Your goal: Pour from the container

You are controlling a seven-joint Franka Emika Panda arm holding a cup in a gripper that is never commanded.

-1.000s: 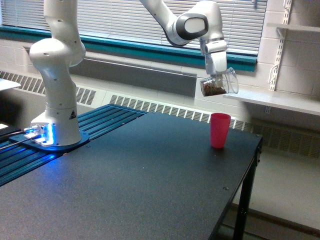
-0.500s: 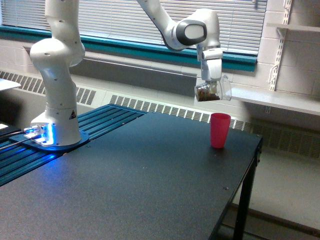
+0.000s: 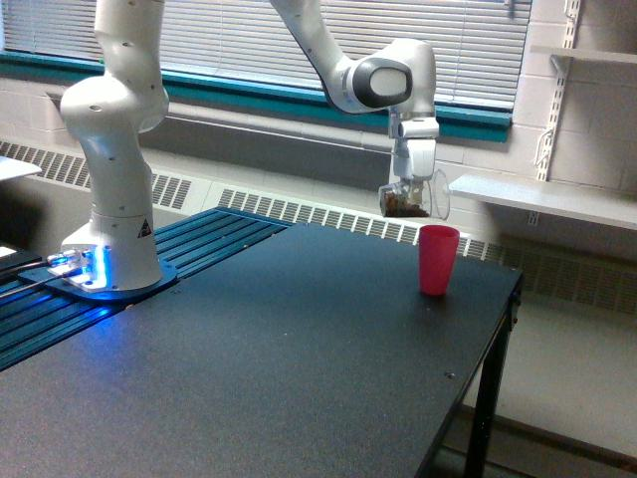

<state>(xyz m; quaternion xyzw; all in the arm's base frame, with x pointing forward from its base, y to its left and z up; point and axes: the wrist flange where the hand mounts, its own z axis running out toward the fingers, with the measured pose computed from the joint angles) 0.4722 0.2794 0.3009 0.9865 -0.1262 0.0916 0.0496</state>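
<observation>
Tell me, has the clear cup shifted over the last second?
Yes. The clear cup has come down and toward the exterior view's left, now just above the unmoved pink cup.

There is one view only, from a camera standing off the arm, a little above the black table [image 3: 299, 358] and looking across it toward the window blinds [image 3: 249, 40] and the radiator [image 3: 299, 211]. It sits far enough back to take in the arm's base [image 3: 109, 269] at the exterior view's left and the table's corner at the right.
</observation>
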